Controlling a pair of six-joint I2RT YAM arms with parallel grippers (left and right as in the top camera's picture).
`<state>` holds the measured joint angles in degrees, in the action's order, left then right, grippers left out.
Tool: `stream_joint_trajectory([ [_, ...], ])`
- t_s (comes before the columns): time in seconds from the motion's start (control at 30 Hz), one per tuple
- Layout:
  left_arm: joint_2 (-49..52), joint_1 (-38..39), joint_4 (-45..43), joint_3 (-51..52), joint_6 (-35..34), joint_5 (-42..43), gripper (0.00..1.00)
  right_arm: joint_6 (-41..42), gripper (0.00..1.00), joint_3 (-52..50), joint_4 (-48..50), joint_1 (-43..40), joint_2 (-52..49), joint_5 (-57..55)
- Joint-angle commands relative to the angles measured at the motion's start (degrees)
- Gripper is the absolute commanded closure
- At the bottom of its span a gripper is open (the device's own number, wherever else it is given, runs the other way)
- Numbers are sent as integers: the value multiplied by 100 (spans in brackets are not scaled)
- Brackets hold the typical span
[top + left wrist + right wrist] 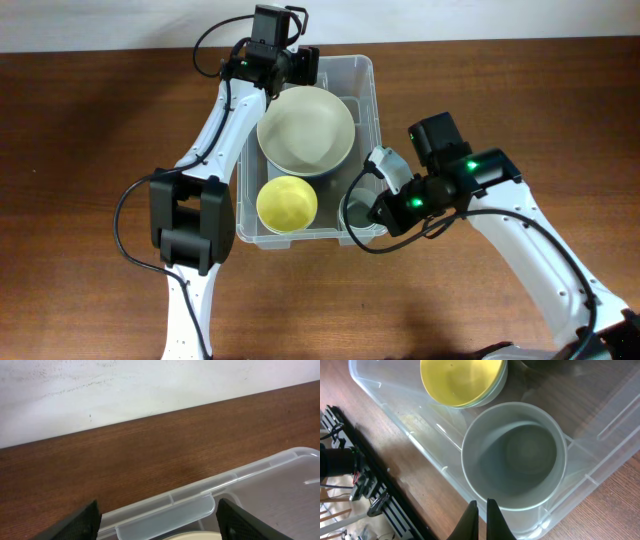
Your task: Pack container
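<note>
Brown wood bench (pixel 80 150), white wall (pixel 100 390) behind — container (pixel 370 90) on it. Left gripper (pixel 159 512) wide open, holding nothing; right gripper (pixel 482 515) nearly closed above grey cup (pixel 520 455).

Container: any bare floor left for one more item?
Only a narrow strip between cream bowl and the right wall of the container, toward its far corner. Near end crowded: yellow bowl and cup fill it.

Soft, even light fills all three views, moderately bright, with only faint shadows beside the arms on the bench (pixel 90 120). The clear container (pixel 165 506) shows a milky sheen. The dark fingers (pixel 240 522) at the left wrist view's bottom edge look sharp.
</note>
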<state>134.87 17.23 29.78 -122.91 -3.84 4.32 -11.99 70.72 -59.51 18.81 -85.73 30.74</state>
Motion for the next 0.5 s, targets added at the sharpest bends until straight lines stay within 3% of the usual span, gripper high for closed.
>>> stream_joint_trajectory([
  [0.0,125,72,264,162,-61,299,24,4,96,118,39,37,-201,33],
  [0.47,125,72,413,162,-61,302,24,24,96,118,17,251,-584,2],
])
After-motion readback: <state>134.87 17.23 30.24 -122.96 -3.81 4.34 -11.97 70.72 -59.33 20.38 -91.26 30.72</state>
